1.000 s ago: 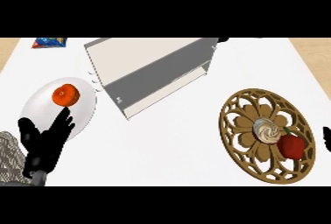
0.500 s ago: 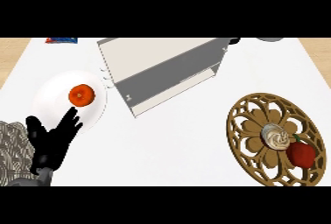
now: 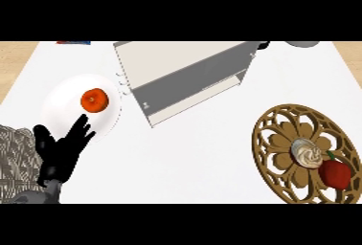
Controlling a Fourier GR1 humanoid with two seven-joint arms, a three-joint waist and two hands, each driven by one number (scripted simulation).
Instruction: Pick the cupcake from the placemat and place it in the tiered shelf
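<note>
On the white worktop [image 3: 205, 158], the landmark is the round, openwork wooden placemat [image 3: 283, 148] that lies toward the right side of the view, its carved petal pattern running out to a looped rim. Sitting on this placemat, a little right of its centre, is the small cupcake [image 3: 307, 154] with pale swirled frosting, upright in its wrapper. Touching the cupcake on its lower right side, also on the placemat, is a glossy red bell pepper [image 3: 335, 174] with a green stem. Up and to the left of the placemat stands the white and grey tiered shelf [image 3: 185, 76], a boxy unit turned at an angle to the worktop's edges, its pale top panel facing the view and a grey inner face showing beneath it; it is well apart from the placemat. Farther left of the placemat, beyond the shelf, rests a round white plate [image 3: 65, 106] that carries a small orange fruit [image 3: 94, 99] near its upper part. Below that plate, far to the left of the placemat, the black left hand [image 3: 62, 152] rises from a grey forearm at the view's lower edge; its fingers are straight and spread, thumb out to the side, holding nothing, with the fingertips overlapping the plate's lower rim just below the orange fruit. At the top edge, up from the placemat, a grey rounded object [image 3: 304, 44] is only partly in view, and I cannot tell what it is.
</note>
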